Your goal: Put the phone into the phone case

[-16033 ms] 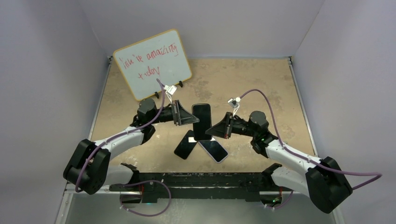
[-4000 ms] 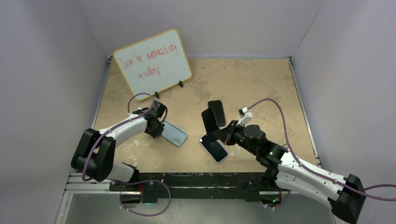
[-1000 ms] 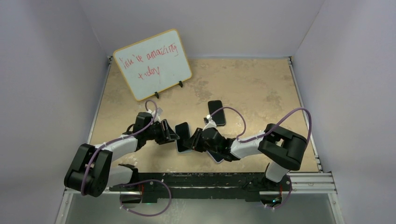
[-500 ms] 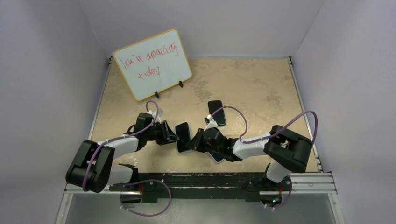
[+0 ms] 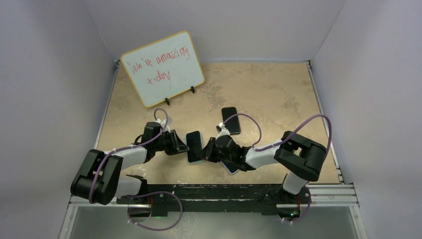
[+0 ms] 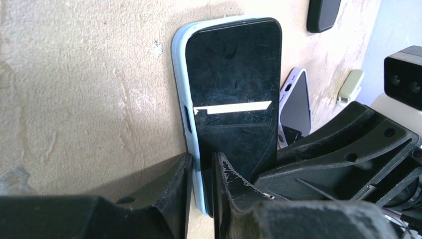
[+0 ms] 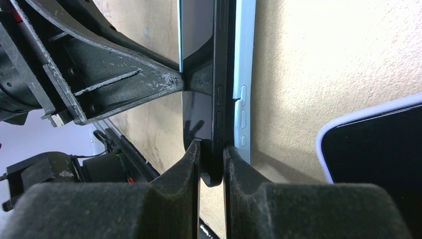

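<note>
A black phone (image 5: 195,144) lies in a light blue phone case (image 6: 179,59) on the table between my two arms. In the left wrist view the phone's screen (image 6: 234,89) faces up, with the case rim along its left side. My left gripper (image 6: 202,164) is shut on the case's edge, one finger outside the rim and the other on the screen. In the right wrist view the phone's side (image 7: 221,89) stands slightly proud of the case wall (image 7: 245,74). My right gripper (image 7: 211,154) is shut on the phone's corner. From above, the left gripper (image 5: 183,146) and right gripper (image 5: 208,149) flank the phone.
A second phone in a white case (image 5: 230,166) lies partly under my right gripper, also seen as the white-rimmed phone (image 7: 378,149). A bare black phone (image 5: 230,120) rests farther back. A whiteboard (image 5: 162,68) stands at the back left.
My left gripper has closed onto the edge of the case and phone. The right gripper now has a hold on the phone. Both arms have moved well down and to the side.
</note>
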Motion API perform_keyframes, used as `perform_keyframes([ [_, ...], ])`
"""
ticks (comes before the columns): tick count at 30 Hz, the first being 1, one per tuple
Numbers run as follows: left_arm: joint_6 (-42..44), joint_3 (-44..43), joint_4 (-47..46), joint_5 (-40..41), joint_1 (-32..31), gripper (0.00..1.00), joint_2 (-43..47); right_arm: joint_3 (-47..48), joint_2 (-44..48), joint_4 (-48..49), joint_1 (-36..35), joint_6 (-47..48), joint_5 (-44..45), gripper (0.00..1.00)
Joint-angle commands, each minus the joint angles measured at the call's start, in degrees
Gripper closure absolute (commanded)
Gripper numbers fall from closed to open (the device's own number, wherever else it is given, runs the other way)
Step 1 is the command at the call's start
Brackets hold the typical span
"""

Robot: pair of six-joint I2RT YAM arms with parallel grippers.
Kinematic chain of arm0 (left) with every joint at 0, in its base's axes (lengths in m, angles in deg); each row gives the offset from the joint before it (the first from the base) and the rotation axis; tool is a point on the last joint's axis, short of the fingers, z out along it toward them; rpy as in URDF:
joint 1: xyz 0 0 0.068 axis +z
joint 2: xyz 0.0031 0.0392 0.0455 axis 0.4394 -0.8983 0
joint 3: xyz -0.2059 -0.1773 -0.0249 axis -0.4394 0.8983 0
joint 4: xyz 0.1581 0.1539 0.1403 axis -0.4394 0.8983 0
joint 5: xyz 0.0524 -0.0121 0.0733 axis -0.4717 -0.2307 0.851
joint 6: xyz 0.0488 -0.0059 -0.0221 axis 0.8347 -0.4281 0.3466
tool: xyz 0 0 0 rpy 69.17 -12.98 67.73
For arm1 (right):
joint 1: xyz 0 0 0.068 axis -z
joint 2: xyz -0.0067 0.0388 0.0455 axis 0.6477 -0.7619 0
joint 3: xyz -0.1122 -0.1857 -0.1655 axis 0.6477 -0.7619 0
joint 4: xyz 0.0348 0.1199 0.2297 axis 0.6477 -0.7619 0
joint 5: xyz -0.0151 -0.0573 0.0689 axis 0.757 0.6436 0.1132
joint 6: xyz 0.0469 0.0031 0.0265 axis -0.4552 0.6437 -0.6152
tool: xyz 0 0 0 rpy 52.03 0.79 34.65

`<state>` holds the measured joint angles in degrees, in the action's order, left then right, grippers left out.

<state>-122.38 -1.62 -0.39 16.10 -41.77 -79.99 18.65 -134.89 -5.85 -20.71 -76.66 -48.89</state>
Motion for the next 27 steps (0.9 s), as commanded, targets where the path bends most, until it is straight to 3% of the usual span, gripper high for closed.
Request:
perform_keyframes([
  [1, -1.6, 1.9, -2.4, -2.6, -0.5, 0.8, -0.2, 2.7, 0.6, -8.6, -1.3, 3.7, -0.4, 0.81],
  [9, -0.1, 0.7, -2.8, -3.0, -0.5, 0.86, -2.2, 4.6, 9.1, -21.4, -1.3, 7.0, 0.3, 0.5],
  [16, -0.9, -0.9, -2.2, -3.2, -0.5, 0.87, -2.3, 3.7, 14.5, -21.9, -1.0, 8.1, 3.3, 0.43],
  [20, -0.8, -2.7, -0.1, -3.6, -0.4, 0.79, -1.0, 4.4, 13.9, -20.8, 0.6, 9.8, 3.0, 0.48],
  [25, 0.9, -6.2, 5.8, 0.1, -0.4, 0.66, 0.9, 4.8, 12.5, -18.7, 2.7, 11.0, 2.8, 0.72],
  [27, 1.8, -6.9, 6.8, 0.3, -0.4, 0.63, 0.1, 5.4, 11.3, -18.4, 3.0, 11.8, 1.4, 0.75],
])
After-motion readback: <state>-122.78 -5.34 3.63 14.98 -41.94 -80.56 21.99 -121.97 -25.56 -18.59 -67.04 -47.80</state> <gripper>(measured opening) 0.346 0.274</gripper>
